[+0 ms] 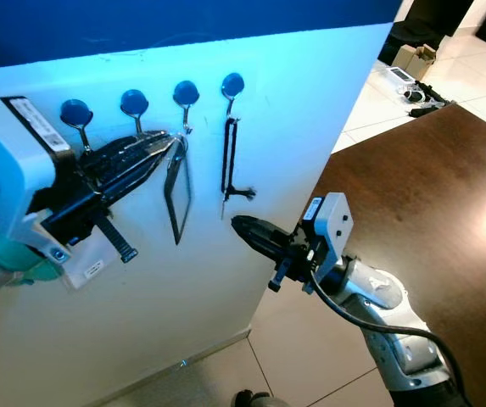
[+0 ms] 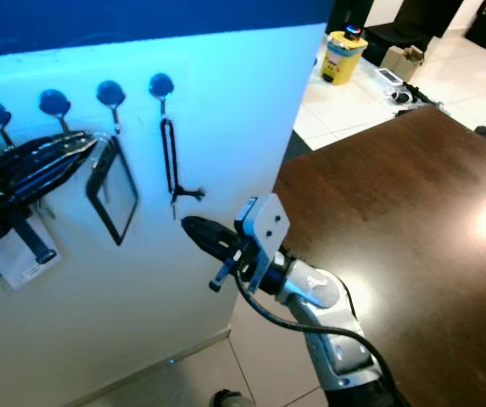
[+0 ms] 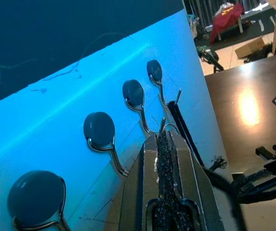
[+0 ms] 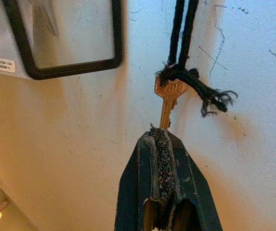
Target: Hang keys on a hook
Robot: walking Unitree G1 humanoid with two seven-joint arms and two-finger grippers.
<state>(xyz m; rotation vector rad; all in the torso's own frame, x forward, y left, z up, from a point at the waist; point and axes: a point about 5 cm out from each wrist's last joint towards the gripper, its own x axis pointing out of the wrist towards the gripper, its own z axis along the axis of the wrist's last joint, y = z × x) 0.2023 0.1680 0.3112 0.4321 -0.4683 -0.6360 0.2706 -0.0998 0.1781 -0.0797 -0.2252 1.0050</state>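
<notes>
My left gripper (image 1: 153,148) is closest to the cam, big in the left of the head views, fingers pressed together w/ no gap, tip up at the wall (image 1: 293,102) by the third hook (image 1: 186,95). Something thin and metallic sits at the tip in the left wrist view; can't tell if it's gripped. A black rectangular frame (image 1: 177,191) hangs just under that tip.

Key (image 4: 167,98): brass, small, tied on a black cord (image 1: 228,157) w/ a frayed knot. Cord loop hangs from the fourth hook (image 1: 231,86), rightmost of four blue-capped hooks in a row. Key dangles flat against the wall.

My right gripper (image 4: 163,139) is lower and to the right, fingers closed and empty just below the key's blade, head and knot above.

Right wrist view gives the key's stamped lettering, 'Yale', which the head views don't resolve. Brown table (image 1: 429,186) to the right.
</notes>
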